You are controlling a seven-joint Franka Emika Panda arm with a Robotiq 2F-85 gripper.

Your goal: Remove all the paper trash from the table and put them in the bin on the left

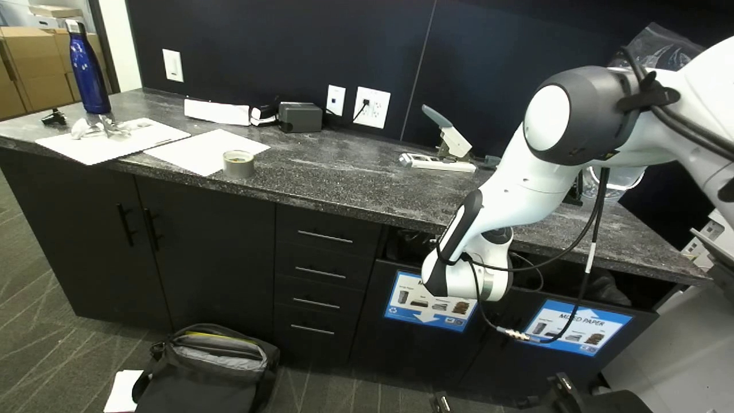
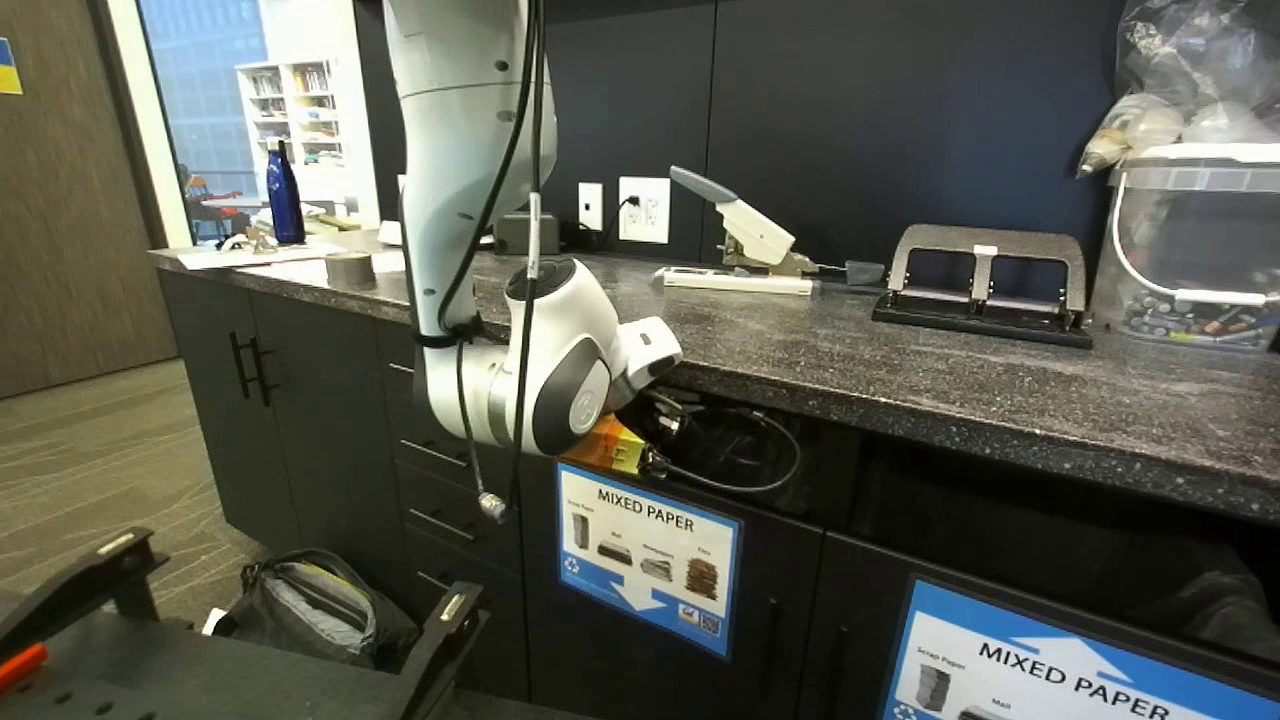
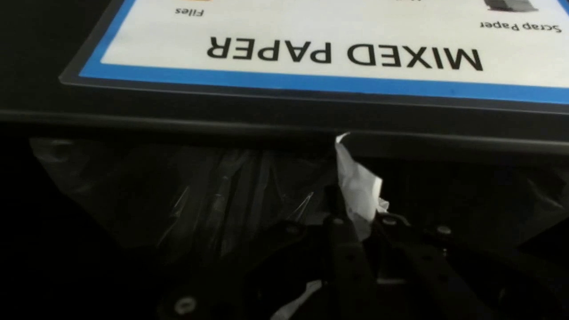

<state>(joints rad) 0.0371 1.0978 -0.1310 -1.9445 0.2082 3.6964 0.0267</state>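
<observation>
Tight as you like, the claw (image 3: 362,220) has its jaws pinched close on a crumpled paper scrap (image 3: 359,191) — one end trapped, the free end poking out towards the front rim of the bin (image 2: 775,560). A second sliver of white shows among the dark linkages; same scrap or another, I cannot tell. A plastic liner (image 3: 213,195) hangs just inside that rim, so the paper is lined up about where it needs to go.

And this is the left-hand bin of two, its MIXED PAPER label (image 2: 650,555) facing out. The arm (image 2: 570,350) dips low in front of the table (image 1: 321,172), presumably because the mouth sits under the overhang. Letting go looks like the next call, though light paper could snag on the rim.

Further out, there's work left! More crumpled scraps (image 1: 85,129) lie at the far end, on a flat sheet (image 1: 109,150) beside a blue bottle (image 1: 89,71); that sheet, I'd judge, is no trash. A tape roll (image 1: 238,165) stands at the edge of another sheet (image 1: 198,152), perhaps as a weight.
</observation>
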